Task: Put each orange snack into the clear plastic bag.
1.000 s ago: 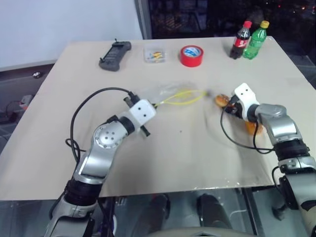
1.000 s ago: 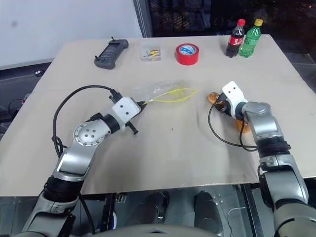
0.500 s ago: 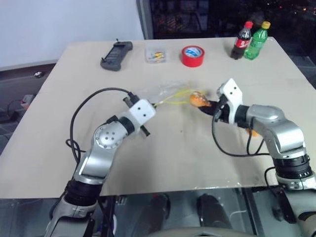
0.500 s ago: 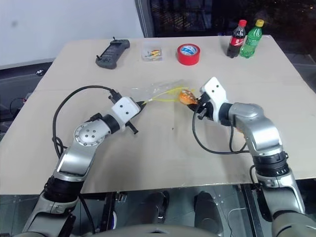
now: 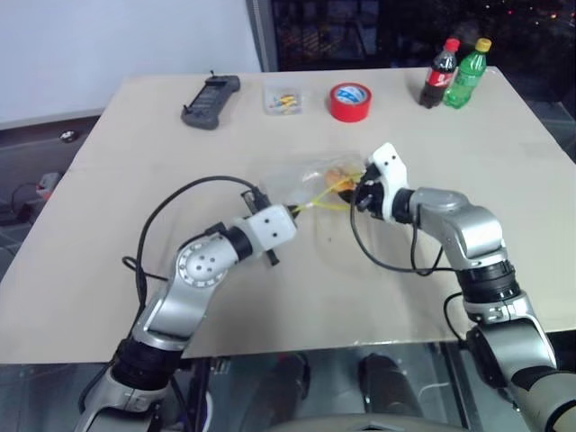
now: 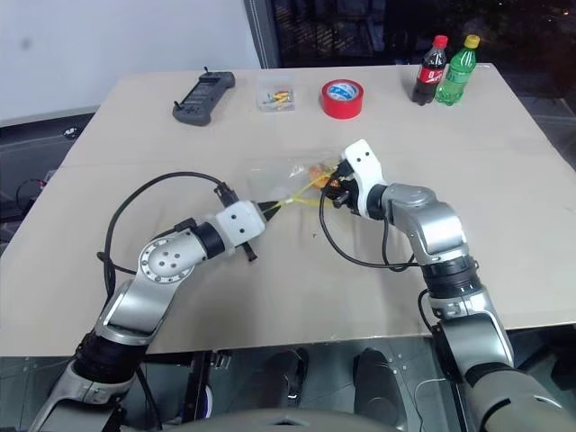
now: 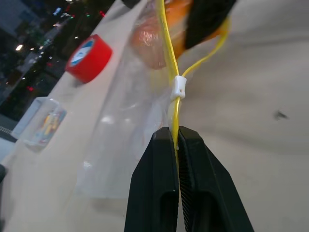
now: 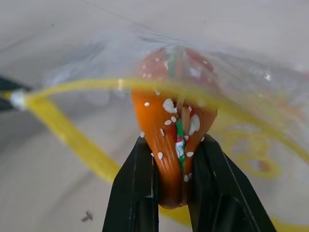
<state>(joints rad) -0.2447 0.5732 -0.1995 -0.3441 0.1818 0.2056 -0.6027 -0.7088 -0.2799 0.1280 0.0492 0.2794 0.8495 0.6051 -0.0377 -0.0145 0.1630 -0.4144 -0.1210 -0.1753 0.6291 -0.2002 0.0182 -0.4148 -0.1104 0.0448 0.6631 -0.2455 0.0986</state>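
Red tape roll (image 5: 349, 101), small clear box (image 5: 283, 100) beyond clear plastic bag (image 5: 310, 177).

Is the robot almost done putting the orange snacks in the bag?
Not yet, about halfway through the first one. The left end effector is shut on the yellow seal strip of the clear plastic bag, holding its mouth open. The right end effector grips one orange snack and has it partway through the mouth. It has not let go. Another snack is not in sight now, so that part seems left.
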